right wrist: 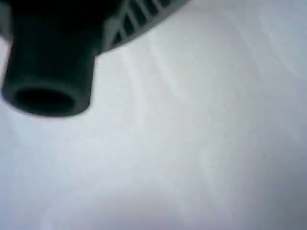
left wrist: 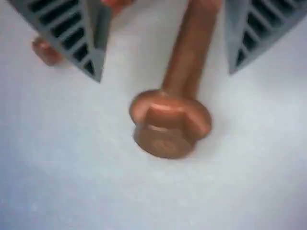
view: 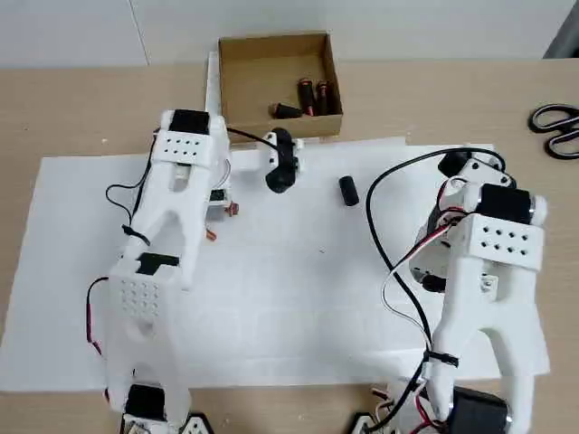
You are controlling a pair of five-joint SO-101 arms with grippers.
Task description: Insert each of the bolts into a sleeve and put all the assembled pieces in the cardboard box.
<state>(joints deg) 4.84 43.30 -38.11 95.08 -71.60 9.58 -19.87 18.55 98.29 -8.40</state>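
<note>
A copper bolt with a flanged hex head lies on the white paper. Its shaft runs up between the two grey fingers of my left gripper, which is open around it without touching. A second bolt lies just beside one finger. From above, both bolts show under the left arm's head. My right gripper is shut on a black sleeve, held just over the paper with its hollow end showing. Another black sleeve lies loose mid-paper. The cardboard box at the back holds several assembled pieces.
Black scissors lie on the bare table at the far right. The left arm's wrist camera juts out just in front of the box. Cables loop over the paper beside the right arm.
</note>
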